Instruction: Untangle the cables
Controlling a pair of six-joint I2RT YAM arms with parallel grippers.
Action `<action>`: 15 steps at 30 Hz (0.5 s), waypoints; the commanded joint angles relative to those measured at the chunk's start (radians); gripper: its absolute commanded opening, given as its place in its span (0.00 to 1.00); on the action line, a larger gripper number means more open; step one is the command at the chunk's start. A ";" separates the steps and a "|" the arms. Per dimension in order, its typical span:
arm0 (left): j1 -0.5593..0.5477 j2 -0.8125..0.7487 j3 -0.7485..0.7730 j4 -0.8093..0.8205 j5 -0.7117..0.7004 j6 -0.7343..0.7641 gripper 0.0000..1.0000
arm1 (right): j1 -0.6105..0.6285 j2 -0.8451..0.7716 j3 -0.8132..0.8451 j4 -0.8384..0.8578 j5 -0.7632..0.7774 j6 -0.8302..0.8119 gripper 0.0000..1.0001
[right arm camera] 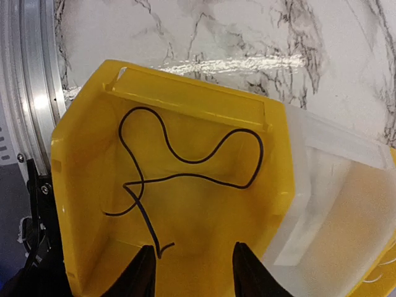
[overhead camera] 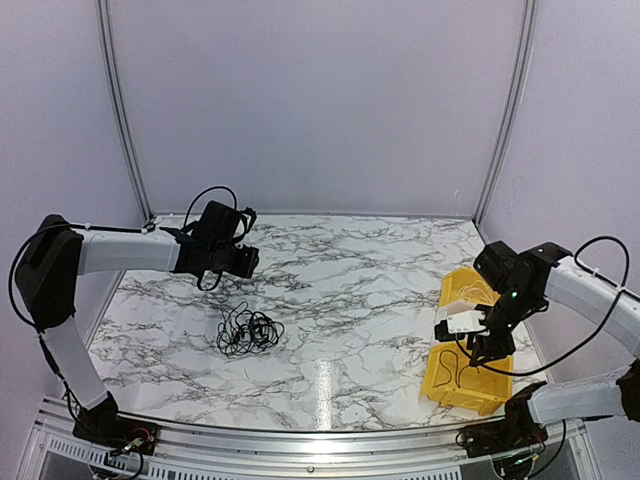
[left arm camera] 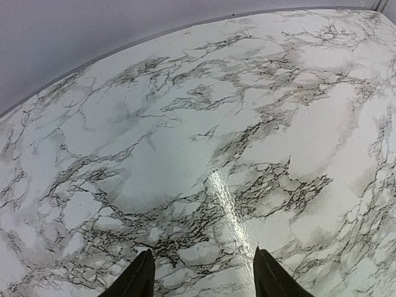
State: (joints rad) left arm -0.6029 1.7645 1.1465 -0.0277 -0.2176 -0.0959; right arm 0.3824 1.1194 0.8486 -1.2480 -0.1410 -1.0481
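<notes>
Right end effector (right arm camera: 193, 250) at near edge, hovers over yellow bin (right arm camera: 185, 86); fingers apart, nothing between; one black cable (right arm camera: 192, 163) lies loose on bin floor, likely parked there so freed strand cannot re-snag rest. Mid-desk (overhead camera: 350, 290): cable bundle (overhead camera: 248, 330), small dark knot, well apart from bin, touched by neither arm. Just beyond it, left end effector (left arm camera: 201, 272) held above bare marble; fingers apart, empty; looks staged for next pull from bundle.
</notes>
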 commanded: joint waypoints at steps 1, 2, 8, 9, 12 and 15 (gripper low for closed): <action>0.005 -0.064 0.044 -0.050 0.006 0.015 0.58 | 0.009 -0.043 0.143 -0.111 -0.012 -0.056 0.48; 0.005 -0.076 0.048 -0.061 0.009 0.014 0.58 | 0.009 -0.044 0.175 -0.116 -0.003 -0.064 0.50; 0.005 -0.163 0.095 -0.185 0.058 -0.033 0.61 | 0.009 0.009 0.282 -0.037 -0.055 -0.057 0.52; 0.005 -0.178 0.095 -0.214 0.054 -0.057 0.61 | 0.009 0.028 0.291 0.035 -0.085 -0.032 0.52; 0.005 -0.232 0.047 -0.261 0.076 -0.120 0.61 | 0.009 0.091 0.314 0.199 -0.219 0.058 0.49; 0.005 -0.293 -0.039 -0.268 0.145 -0.172 0.59 | 0.015 0.161 0.318 0.389 -0.363 0.163 0.46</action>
State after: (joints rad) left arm -0.6029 1.5410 1.1908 -0.1997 -0.1574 -0.1806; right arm 0.3836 1.2121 1.1351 -1.1332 -0.2935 -1.0245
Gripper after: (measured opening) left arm 0.604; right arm 0.473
